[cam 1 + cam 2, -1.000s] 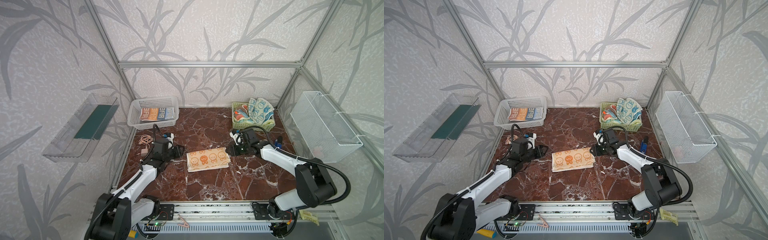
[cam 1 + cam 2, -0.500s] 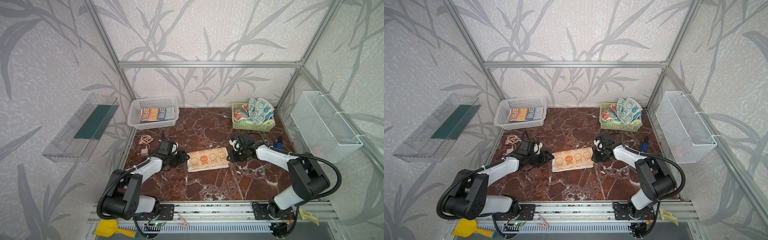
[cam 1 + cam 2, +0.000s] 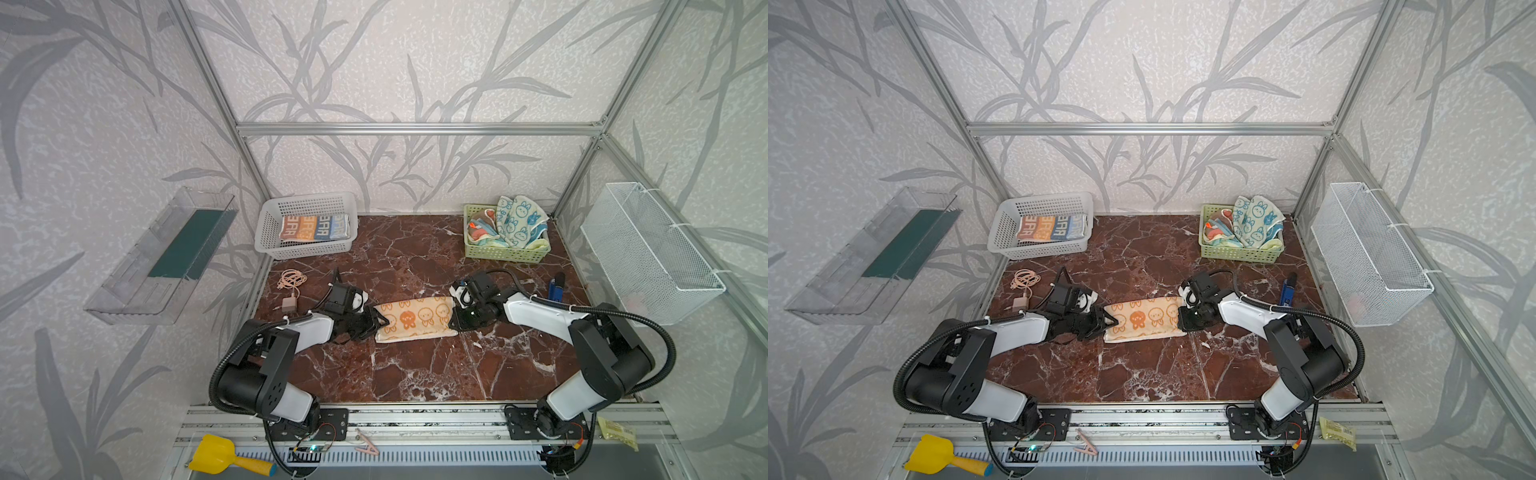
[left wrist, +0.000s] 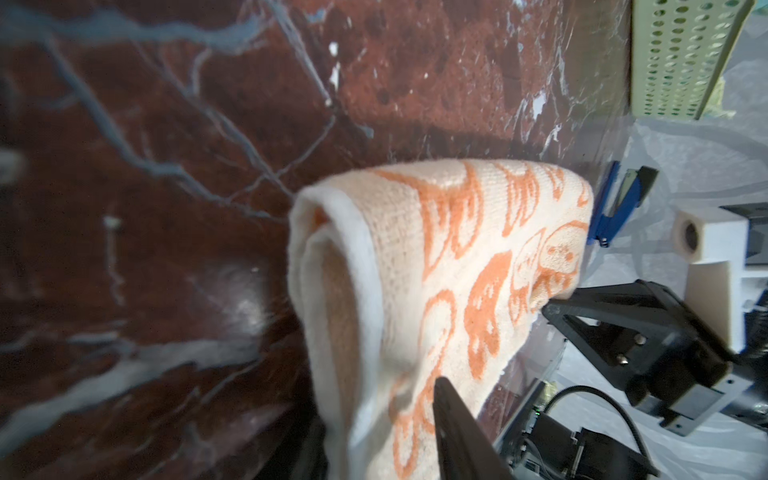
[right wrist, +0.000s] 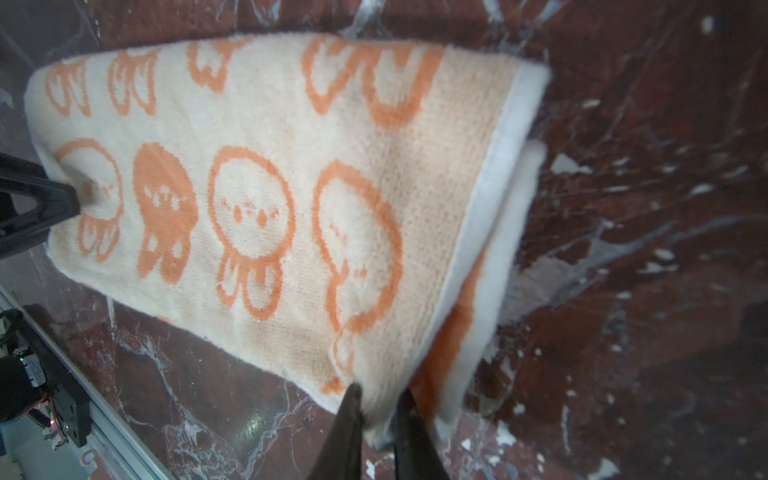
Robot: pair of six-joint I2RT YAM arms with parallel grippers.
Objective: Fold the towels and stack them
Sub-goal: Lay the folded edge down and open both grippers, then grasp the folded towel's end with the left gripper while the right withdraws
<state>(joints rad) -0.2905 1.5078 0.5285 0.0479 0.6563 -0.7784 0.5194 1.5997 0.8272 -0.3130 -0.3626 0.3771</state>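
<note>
An orange towel with bunnies (image 3: 411, 318) (image 3: 1144, 318) lies folded in a long strip mid-table. My left gripper (image 3: 376, 324) (image 3: 1106, 322) is closing on its left end; the left wrist view shows the rolled end (image 4: 415, 270) between the jaws of that gripper (image 4: 374, 440). My right gripper (image 3: 455, 320) (image 3: 1181, 318) (image 5: 379, 405) is shut on a corner of the right end (image 5: 270, 187). A folded orange and blue lettered towel (image 3: 313, 227) lies in the white basket (image 3: 270, 232). A white towel with blue bunnies (image 3: 519, 220) is heaped in the green basket (image 3: 503, 253).
A coiled charger cable (image 3: 291, 286) lies near the left edge behind my left arm. A blue object (image 3: 555, 286) sits by the right wall. A wire basket (image 3: 648, 253) hangs on the right wall and a clear shelf (image 3: 166, 253) on the left.
Both grippers moved inward and down to the bunny towel's two ends; the right has closed and the left is still closing. The towel stays mid-table.
</note>
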